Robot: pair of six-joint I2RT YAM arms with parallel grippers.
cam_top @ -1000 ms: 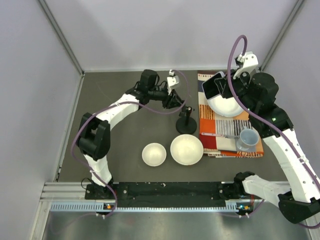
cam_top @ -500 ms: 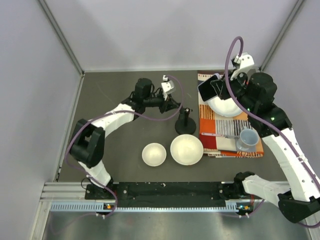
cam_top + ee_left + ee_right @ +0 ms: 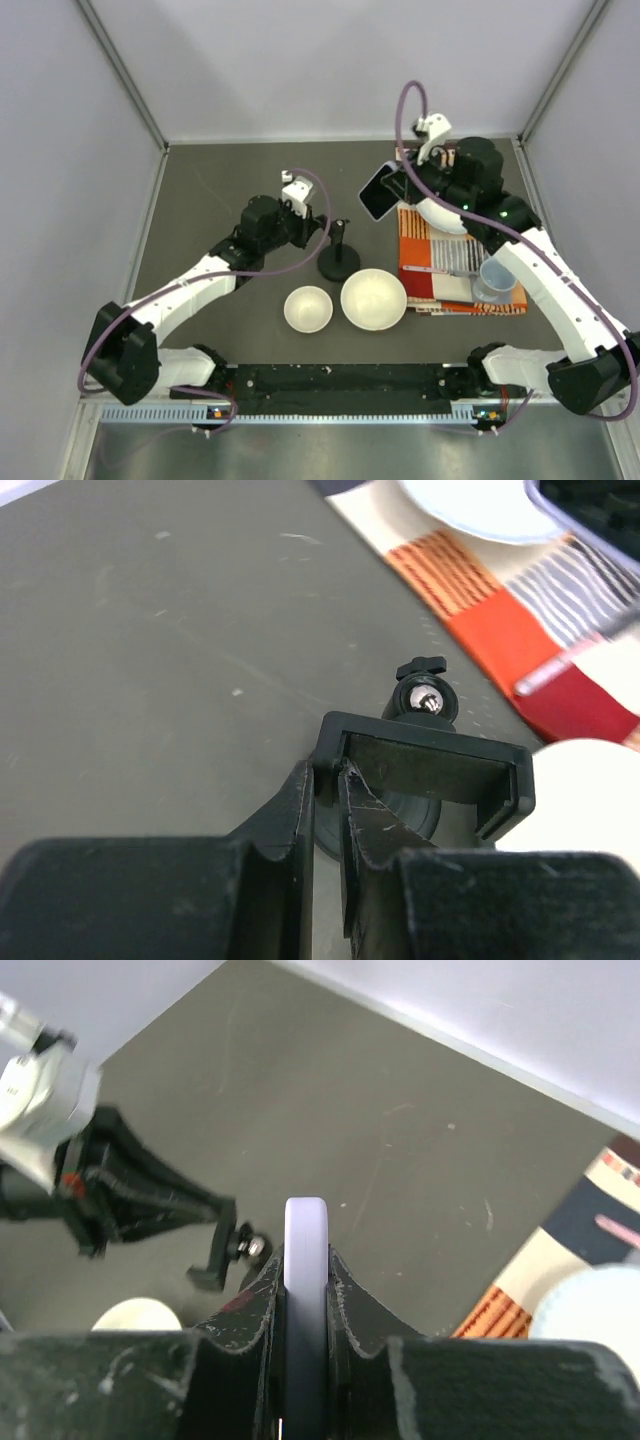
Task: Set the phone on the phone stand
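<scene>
The phone (image 3: 378,192) has a black screen and a pale lavender rim. My right gripper (image 3: 398,186) is shut on it and holds it in the air just left of the cloth. In the right wrist view it stands edge-on (image 3: 305,1228) between the fingers. The phone stand (image 3: 340,260) is black, with a disc base on the dark table. My left gripper (image 3: 322,229) is shut on the left end of its clamp cradle (image 3: 430,770). The stand's ball joint (image 3: 425,696) shows behind the cradle. The stand also shows in the right wrist view (image 3: 225,1250), below and left of the phone.
Two white bowls (image 3: 308,308) (image 3: 373,298) sit in front of the stand. A patterned orange cloth (image 3: 440,262) lies at the right with a white dish (image 3: 442,216) and a blue cup (image 3: 494,278). Grey walls close the back and sides.
My left gripper has pulled back to the left and nearer, bringing the stand with it. My right gripper has carried the phone left, off the cloth and toward the stand.
</scene>
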